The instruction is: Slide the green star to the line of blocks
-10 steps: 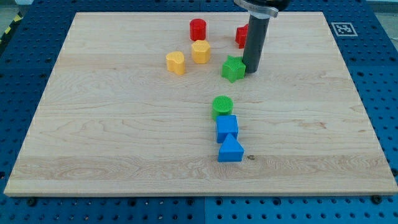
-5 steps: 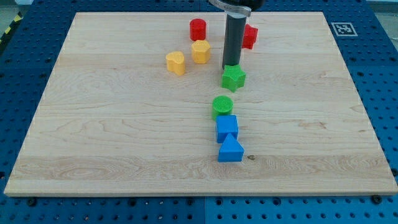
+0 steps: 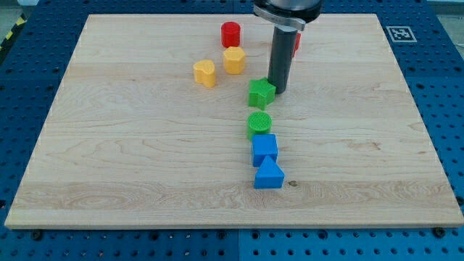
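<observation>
Counter (image 3: 109, 159): a pale wooden board, seen from above and slightly from its near edge, resting on a blue perforated base.
Tool: a straight dark rod coming down from the far edge; it has no jaws, so there is nothing to part or clamp. It holds nothing and can only push.
My tip (image 3: 278, 90): on the counter, touching or just beside the green star on the side facing the right edge and slightly toward the far edge.
Green star (image 3: 261, 93): in the far half of the counter, near its middle from left to right, close to the line but apart from it.
Line of blocks: three blocks running toward the near edge, green cylinder (image 3: 259, 123) first, then blue cube (image 3: 264, 149), then blue triangle (image 3: 269, 175).
Gap: a narrow strip of bare wood lies between the star and the green cylinder.
Other blocks: two yellow blocks (image 3: 205, 73) and (image 3: 234, 59) toward the far left of the star; a red cylinder (image 3: 230, 33) near the far edge; a red block (image 3: 295, 40) partly hidden behind the rod.
Step in hand: judged as the closing push, with the star nearly lined up over the cylinder.
Doing it well: the tip likely needs to sit on the star's far side, centred, then push straight toward the near edge.
Risk: a push from the right side would send the star off toward the left edge; pushing too hard could knock the cylinder out of line.
</observation>
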You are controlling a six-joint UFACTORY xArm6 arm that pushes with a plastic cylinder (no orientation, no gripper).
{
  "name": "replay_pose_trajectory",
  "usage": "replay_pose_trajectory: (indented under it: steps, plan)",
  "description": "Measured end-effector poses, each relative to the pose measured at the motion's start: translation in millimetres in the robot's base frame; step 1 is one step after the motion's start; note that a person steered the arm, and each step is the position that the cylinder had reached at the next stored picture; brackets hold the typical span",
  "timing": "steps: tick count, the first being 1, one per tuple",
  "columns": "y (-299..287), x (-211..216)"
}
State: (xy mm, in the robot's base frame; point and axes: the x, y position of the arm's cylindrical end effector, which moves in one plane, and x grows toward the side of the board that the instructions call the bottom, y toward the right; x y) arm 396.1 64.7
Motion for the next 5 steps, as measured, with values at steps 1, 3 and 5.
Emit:
replay_pose_trajectory:
  steps: [1,3,5]
  plan:
    - [-2,-16]
    - [-21,9]
    - [-18,19]
